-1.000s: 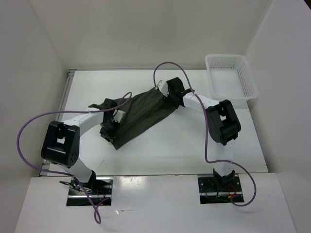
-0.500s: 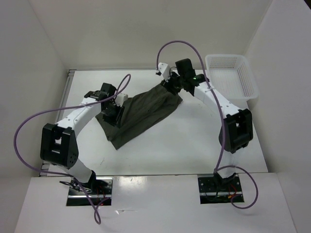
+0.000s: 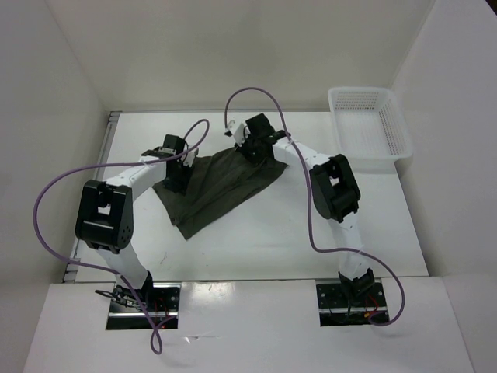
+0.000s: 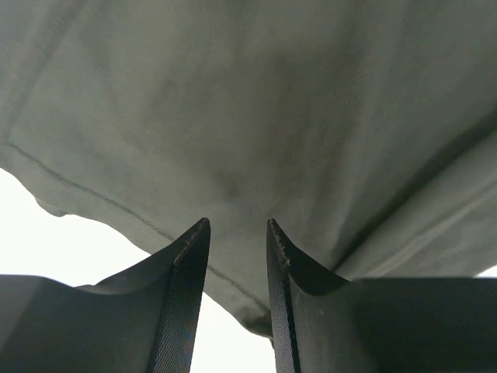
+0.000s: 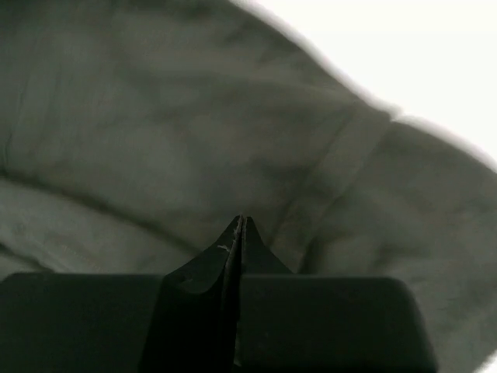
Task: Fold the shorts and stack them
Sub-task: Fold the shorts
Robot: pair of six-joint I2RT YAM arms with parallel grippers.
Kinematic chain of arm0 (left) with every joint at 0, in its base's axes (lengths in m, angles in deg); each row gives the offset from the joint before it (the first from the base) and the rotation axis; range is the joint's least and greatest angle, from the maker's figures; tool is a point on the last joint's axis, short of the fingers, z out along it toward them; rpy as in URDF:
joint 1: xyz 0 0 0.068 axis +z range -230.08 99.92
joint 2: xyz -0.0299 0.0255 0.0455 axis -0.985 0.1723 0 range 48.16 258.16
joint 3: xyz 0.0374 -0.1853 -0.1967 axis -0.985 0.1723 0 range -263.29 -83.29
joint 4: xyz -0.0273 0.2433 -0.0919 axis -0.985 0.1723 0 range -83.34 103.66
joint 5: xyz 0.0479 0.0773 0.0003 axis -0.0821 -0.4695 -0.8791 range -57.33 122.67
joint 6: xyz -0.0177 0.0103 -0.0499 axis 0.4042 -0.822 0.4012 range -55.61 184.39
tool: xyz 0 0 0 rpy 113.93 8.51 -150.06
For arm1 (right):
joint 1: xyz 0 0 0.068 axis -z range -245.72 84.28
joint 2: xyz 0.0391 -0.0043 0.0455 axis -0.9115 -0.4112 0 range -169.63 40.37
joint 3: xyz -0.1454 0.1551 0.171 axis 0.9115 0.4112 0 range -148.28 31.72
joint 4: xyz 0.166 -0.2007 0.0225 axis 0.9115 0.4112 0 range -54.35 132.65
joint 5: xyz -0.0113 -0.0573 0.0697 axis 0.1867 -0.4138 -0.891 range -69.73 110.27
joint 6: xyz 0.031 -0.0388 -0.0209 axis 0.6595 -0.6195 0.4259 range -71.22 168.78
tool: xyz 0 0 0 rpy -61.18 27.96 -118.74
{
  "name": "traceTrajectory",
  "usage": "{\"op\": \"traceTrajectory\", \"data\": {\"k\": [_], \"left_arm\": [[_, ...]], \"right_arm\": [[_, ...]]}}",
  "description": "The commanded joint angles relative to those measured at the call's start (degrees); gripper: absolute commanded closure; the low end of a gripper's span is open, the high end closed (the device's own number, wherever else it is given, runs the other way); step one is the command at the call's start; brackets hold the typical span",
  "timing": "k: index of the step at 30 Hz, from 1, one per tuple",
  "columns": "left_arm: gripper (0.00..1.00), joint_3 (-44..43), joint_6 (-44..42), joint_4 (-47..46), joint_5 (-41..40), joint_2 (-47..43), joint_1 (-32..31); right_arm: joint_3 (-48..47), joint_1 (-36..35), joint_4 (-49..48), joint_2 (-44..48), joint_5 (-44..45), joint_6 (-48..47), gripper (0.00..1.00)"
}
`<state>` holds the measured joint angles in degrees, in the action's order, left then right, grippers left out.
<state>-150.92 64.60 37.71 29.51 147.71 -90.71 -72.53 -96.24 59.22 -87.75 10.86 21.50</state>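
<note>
- Dark olive cloth, the shorts, lies rumpled on the white tabletop. It runs slantwise from the middle of the far edge down toward the left side and ends in a blunt corner nearer the centre.
- The left pincer sits over the left end of the cloth, toward the tabletop's left edge.
- In its wrist view, the left pincer's two dark fingers stand a little apart. Green fabric with a stitched hem fills the gap beyond them, and nothing looks nipped between the tips, so I'd call it released.
- The right pincer is down on the far end of the shorts, near the middle of the far edge.
- Its wrist view shows the tips pressed tight together, clenched with no gap. They point at a wrinkled seam, and I cannot tell whether any thread of cloth is caught between them.
- A white plastic mesh basket sits in the far right corner, well apart from the shorts.
- Purple cables loop off both arms.
</note>
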Motion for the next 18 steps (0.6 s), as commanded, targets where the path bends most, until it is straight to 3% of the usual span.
{"op": "traceTrajectory", "data": {"k": [1,10,18], "left_arm": [[0.57,1.72,-0.21,-1.78,-1.50,2.31,0.35],[0.57,2.33,-0.21,-2.31,-3.26,8.21,1.40],[0.57,1.72,-0.21,-3.36,-5.02,10.66,1.40]], "right_arm": [[5.77,-0.50,2.08,3.92,-1.13,-4.34,1.00],[26.17,-0.50,3.50,15.08,-0.61,-12.26,1.00],[31.64,-0.50,3.40,25.01,1.15,-10.94,1.00]]}}
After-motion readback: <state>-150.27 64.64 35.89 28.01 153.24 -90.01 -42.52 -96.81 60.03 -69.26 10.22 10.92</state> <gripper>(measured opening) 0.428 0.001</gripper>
